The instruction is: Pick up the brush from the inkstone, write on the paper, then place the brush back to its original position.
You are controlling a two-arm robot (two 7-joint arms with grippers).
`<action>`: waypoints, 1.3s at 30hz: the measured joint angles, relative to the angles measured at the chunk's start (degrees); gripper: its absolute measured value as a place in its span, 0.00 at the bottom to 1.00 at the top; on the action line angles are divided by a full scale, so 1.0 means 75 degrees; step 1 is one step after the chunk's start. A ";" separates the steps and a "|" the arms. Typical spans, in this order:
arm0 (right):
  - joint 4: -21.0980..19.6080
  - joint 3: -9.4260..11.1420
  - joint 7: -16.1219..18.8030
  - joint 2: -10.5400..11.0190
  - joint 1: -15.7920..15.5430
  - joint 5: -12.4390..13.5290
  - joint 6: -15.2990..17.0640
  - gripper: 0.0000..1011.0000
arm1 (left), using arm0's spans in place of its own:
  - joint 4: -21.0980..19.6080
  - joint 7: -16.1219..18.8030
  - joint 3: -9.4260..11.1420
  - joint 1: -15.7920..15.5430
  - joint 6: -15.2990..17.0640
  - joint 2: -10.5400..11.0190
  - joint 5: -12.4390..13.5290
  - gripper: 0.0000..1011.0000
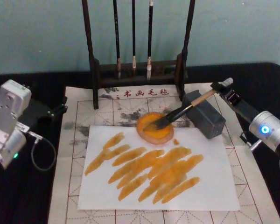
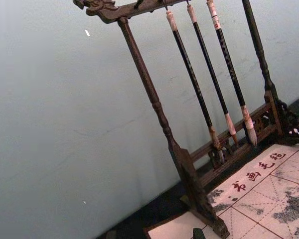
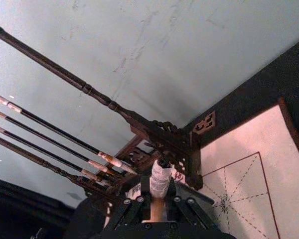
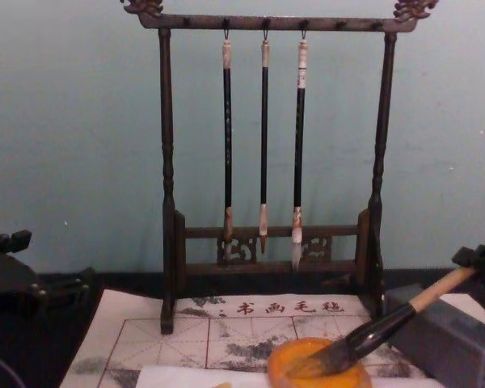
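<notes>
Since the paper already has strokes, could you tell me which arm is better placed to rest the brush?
Right: the right gripper grips the brush with bristles over the orange inkstone; the left gripper is away.

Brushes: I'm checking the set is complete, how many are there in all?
4: three thin brushes hang side by side on the rack; the large brush rests across the inkstone, bristles in the orange dish.
</notes>
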 joint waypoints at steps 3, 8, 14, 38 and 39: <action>-0.0002 0.0000 0.0000 0.0002 -0.0002 -0.0002 -0.0001 0.18 | 0.0000 0.0000 0.0000 0.0000 0.0000 0.0000 0.0000 0.99; -0.0002 -0.0001 -0.0003 0.0005 -0.0008 -0.0015 0.0003 0.22 | 0.0000 0.0000 0.0000 0.0000 0.0000 0.0000 0.0000 0.99; -0.0003 0.0000 -0.0003 0.0005 -0.0008 -0.0015 0.0000 0.36 | 0.0000 0.0000 0.0000 0.0000 0.0000 0.0000 0.0000 0.99; -0.0010 0.0000 0.0001 0.0004 -0.0008 -0.0013 -0.0013 0.99 | 0.0000 0.0000 0.0000 0.0000 0.0000 0.0000 0.0000 0.99; -0.0011 0.0000 0.0001 0.0004 -0.0008 -0.0013 -0.0013 0.99 | 0.0000 0.0000 0.0000 0.0000 0.0000 0.0000 0.0000 0.99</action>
